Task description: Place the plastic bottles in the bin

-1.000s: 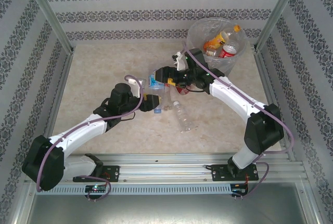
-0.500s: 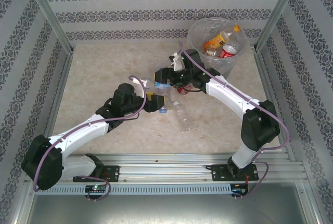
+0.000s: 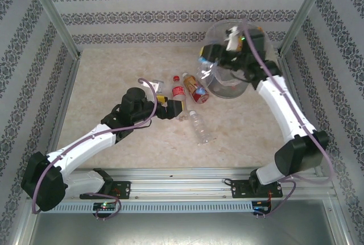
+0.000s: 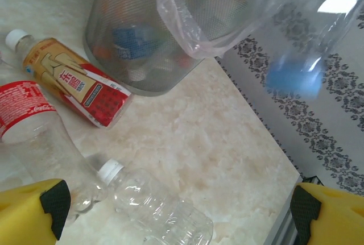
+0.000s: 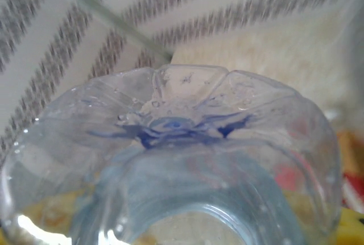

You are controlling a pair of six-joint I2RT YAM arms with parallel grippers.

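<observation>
Right tool [image 3: 215, 63] is gripping a blue-labelled bottle [image 3: 203, 70] and holding it in the air at the 9 o'clock side of the bin [image 3: 227, 88]. In the right wrist view the bottle's clear, petal-shaped base is crowding the lens. The bin is standing at about 1 o'clock on the table [image 3: 114, 74], with its bag liner [image 4: 210, 23] hanging loose over the rim.

In the left wrist view, blurred blue and red shapes are showing through the bin's translucent wall. I am judging from this that some bottles are already lying inside, though I cannot tell how many.

Left tool [image 3: 177, 108] is hovering near the middle of the table with its jaws spread wide, holding nothing.

Three bottles are lying on the table:
- A red-labelled bottle [image 3: 178, 90] and a brown-and-red bottle [image 3: 196, 92] are lying side by side at the bin's 8 o'clock. The brown-and-red one is just beside the bin's wall.
- A clear bottle [image 3: 202, 128] is lying at 5 o'clock of the left tool, close to its fingers [image 4: 34, 211].

The task is looking partly done. The held bottle is needing to go over the rim and be let go, and the three on the table are waiting to be picked up in turn. The clear bottle is looking the handiest for the open left tool.
</observation>
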